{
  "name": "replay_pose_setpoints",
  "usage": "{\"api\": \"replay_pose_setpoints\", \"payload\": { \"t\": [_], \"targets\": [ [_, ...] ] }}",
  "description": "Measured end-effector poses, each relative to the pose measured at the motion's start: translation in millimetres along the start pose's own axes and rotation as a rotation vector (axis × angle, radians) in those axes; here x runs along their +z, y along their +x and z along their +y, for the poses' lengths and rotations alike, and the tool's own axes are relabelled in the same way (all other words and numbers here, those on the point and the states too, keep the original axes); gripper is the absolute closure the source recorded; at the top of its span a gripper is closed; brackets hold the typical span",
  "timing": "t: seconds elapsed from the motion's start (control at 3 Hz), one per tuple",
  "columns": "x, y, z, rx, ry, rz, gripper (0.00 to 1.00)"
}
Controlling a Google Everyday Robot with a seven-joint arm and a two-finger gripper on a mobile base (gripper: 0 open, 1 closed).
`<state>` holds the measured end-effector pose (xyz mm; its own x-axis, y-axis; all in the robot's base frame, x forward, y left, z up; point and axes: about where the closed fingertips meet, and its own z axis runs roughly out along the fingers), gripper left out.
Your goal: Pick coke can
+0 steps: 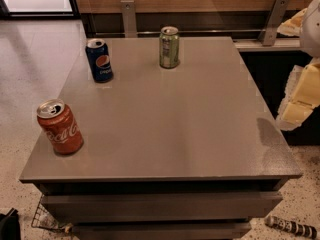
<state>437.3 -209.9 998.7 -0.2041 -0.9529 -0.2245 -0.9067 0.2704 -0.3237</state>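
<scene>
**Grey table, three cans, the red one at the near-left corner**

Speckled floor and a wood-panelled wall frame a grey table [165,134] carrying three cans, all upright and well apart. The coke can [60,128] stands near the front-left corner, close to the left edge. The blue Pepsi can [99,60] sits farther back on the left, and the green can [169,47] is near the rear middle. The gripper [300,101] hangs beyond the table's right side, at the picture's right border, well apart from every can. It stands fully open.

The step in hand, as I judge it, is the reach, since nothing is grasped yet. A good approach crosses the bare middle of the table, passing in front of the other two cans. It should meet the red can level with its mid-body, so the grip lands on the curved wall rather than the rim. So near the edge, the can could be knocked off by a nudge from the right.

Each can shows a silver top. Whether any holds liquid cannot be seen.
</scene>
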Motion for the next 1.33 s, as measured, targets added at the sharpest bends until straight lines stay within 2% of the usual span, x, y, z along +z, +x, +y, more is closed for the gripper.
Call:
{"api": "replay_pose_setpoints", "payload": {
  "t": [0.33, 0.67, 1.0, 1.33],
  "targets": [
    [0.0, 0.0, 0.0, 0.0, 0.0, 0.0, 0.0],
    [14.0, -12.7, 0.1, -0.005, -0.016, -0.093, 0.0],
    [60.4, -36.2, 2.1, -0.02, -0.051, -0.313, 0.0],
    [87.6, -62.3, 2.6, -0.033, -0.051, -0.527, 0.0]
  ]
}}
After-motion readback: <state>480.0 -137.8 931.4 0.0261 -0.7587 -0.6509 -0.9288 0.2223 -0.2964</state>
